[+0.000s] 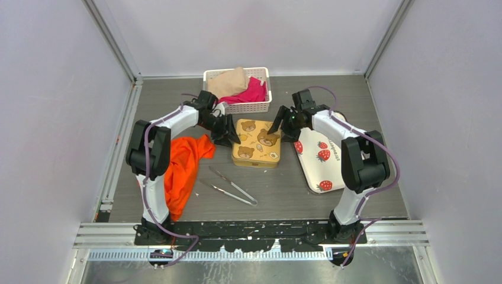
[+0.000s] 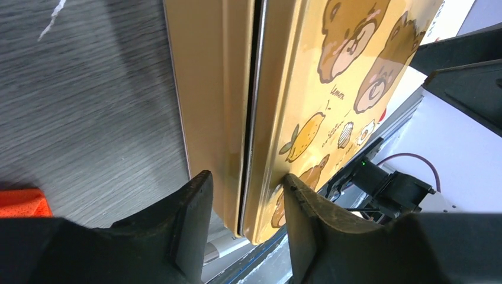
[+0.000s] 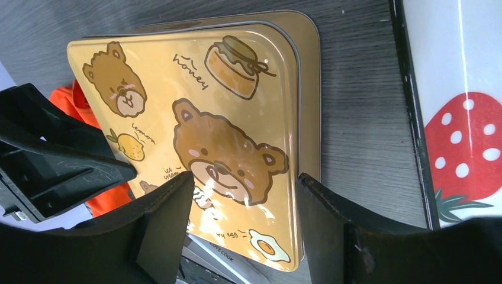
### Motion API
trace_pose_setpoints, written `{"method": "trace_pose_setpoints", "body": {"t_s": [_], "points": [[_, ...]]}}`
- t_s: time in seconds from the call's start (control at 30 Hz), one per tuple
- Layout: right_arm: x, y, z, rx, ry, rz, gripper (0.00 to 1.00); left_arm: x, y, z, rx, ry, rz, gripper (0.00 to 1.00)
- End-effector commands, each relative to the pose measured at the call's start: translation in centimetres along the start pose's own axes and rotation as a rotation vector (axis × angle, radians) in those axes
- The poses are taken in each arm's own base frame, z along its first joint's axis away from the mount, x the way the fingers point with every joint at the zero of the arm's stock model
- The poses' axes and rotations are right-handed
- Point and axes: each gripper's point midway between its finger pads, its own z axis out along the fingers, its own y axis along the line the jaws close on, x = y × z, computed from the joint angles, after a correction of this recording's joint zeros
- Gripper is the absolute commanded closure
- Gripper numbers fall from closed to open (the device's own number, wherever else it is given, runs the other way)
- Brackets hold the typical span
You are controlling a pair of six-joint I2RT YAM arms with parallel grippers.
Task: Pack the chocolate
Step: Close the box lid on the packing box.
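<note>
No chocolate shows in any view. The gold tin (image 1: 256,143) sits mid-table with its bear-printed lid (image 3: 195,106) on top; a dark seam runs between lid (image 2: 331,89) and base (image 2: 207,89). My left gripper (image 1: 232,139) is at the tin's left edge. In the left wrist view it (image 2: 245,195) straddles a corner, one finger (image 2: 305,213) against the lid's face, the other (image 2: 192,213) a little off the base's side. My right gripper (image 1: 283,129) stands at the tin's right side, open (image 3: 245,201) over the lid's corner, one finger against the lid's right edge.
A white tray (image 1: 314,168) with strawberry prints lies right of the tin, its edge (image 3: 450,59) close to my right gripper. A white basket (image 1: 254,106) of cloths stands behind. An orange cloth (image 1: 183,163) lies left, metal tongs (image 1: 231,189) in front.
</note>
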Motion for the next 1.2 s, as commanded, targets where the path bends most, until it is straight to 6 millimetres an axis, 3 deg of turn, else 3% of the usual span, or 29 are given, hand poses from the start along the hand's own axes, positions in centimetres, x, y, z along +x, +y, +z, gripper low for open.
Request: {"method": "trace_pose_setpoints", "body": {"t_s": [0.0, 0.1, 0.27, 0.33, 0.6, 0.83, 1.03, 1.17], "points": [[-1.0, 2.5, -0.8, -0.101, -0.034, -0.011, 0.31, -1.3, -0.2, 0.3, 0.013, -0.028, 0.021, 0.55], [-0.9, 3.1, -0.6, -0.128, -0.021, -0.005, 0.31, -1.3, -0.3, 0.3, 0.019, -0.029, 0.02, 0.58], [-0.3, 4.1, 0.0, -0.153, 0.008, -0.011, 0.32, -1.3, -0.6, 0.1, 0.029, -0.032, 0.029, 0.4], [-0.2, 4.5, 0.2, -0.159, 0.015, -0.018, 0.32, -1.3, -0.8, 0.0, 0.039, -0.028, 0.034, 0.39], [-0.1, 4.9, 0.4, -0.163, 0.018, -0.019, 0.32, -1.2, -0.6, 0.4, 0.043, -0.014, 0.028, 0.69], [0.0, 5.0, 0.4, -0.158, 0.021, -0.026, 0.33, -1.0, -0.1, 1.0, 0.039, 0.0, 0.014, 0.84], [-0.3, 4.3, 0.0, -0.102, -0.004, -0.038, 0.33, -0.7, 0.6, 1.4, 0.023, 0.011, 0.002, 0.85], [-2.5, 3.3, -2.0, 0.005, -0.138, -0.055, 0.32, -1.0, 0.6, 1.0, 0.0, 0.0, 0.007, 0.8]]}}
